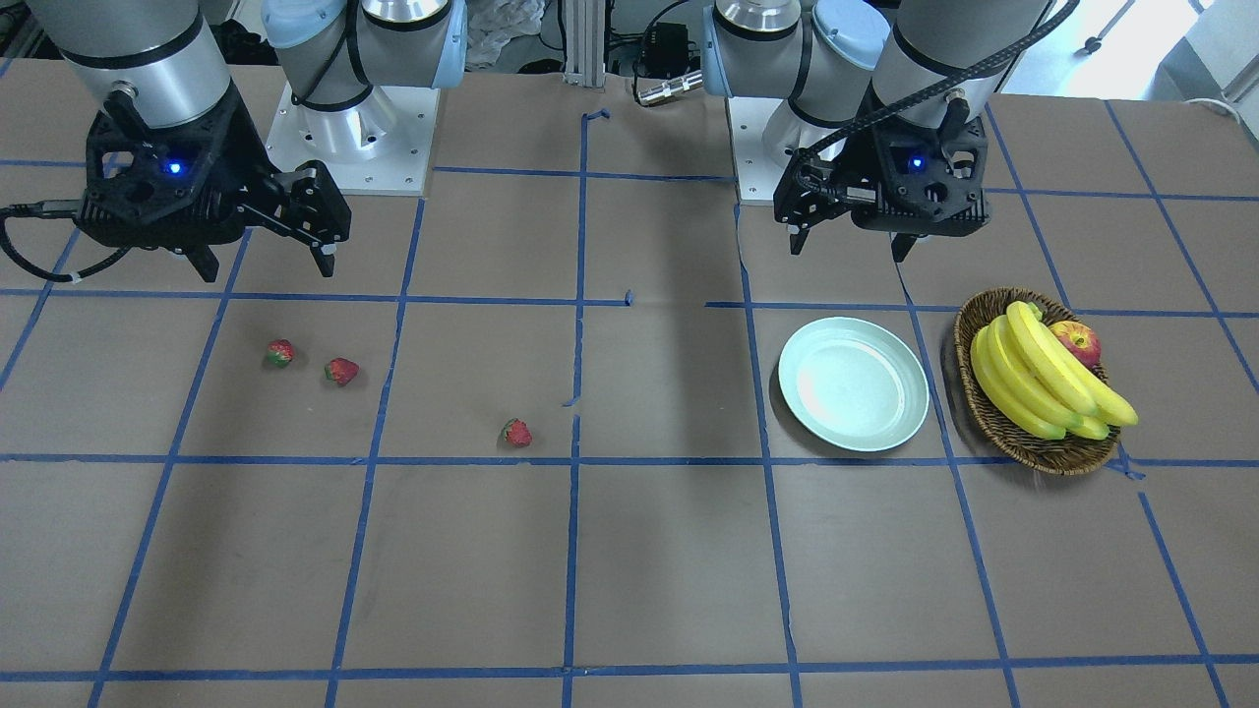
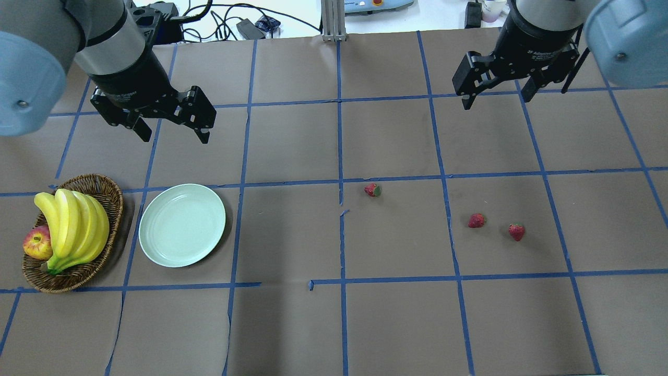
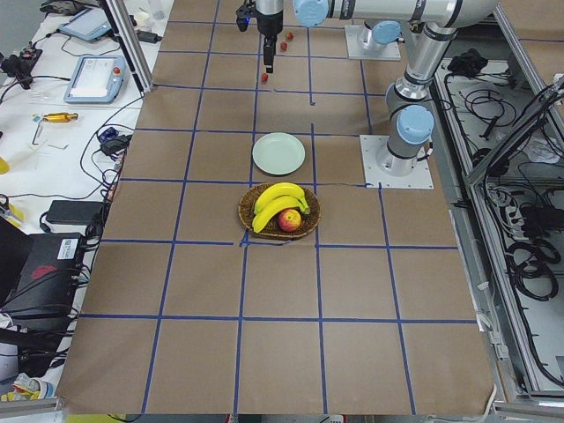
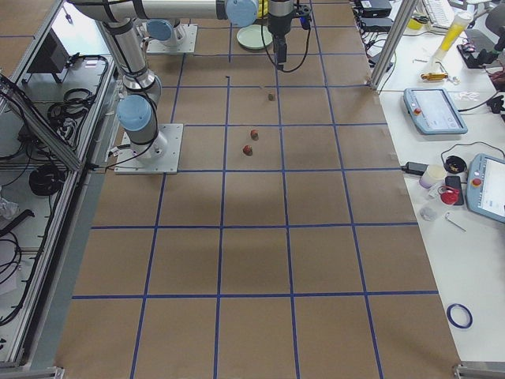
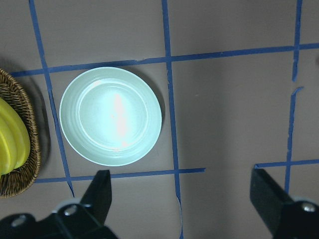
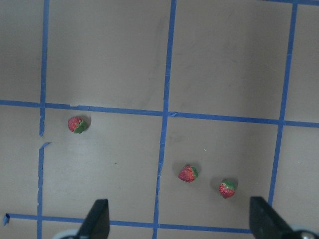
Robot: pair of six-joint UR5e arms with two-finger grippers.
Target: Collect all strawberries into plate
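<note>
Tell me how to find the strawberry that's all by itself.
From the pale green plate, look along the table away from the basket. The first strawberry sits alone near the middle tape line; the other two lie close together, farther off.

The bench [image 2: 292, 324] is covered in matt brown paper, slightly torn at some seams and crossed by smooth blue tape [image 2: 339, 141] with a faint sheen. The plate [image 2: 182, 225] is smooth and glossy and catches a broad white glare; whether it is ceramic or hard plastic I cannot tell. The basket [image 2: 112, 196] on the far left is rough woven wicker. The bananas [image 2: 73, 224] in it look smooth and waxy, and the apple [image 2: 36, 243] is shiny. The strawberries [image 2: 372, 190] have dull, finely pitted skin. The left gripper [image 2: 174, 137] and the right gripper [image 2: 496, 99] are matt black plastic, fingers [image 2: 201, 122] included. The arms [image 2: 120, 47] show satin silver metal and glossy pale blue plastic joint caps [image 2: 23, 78].
</note>
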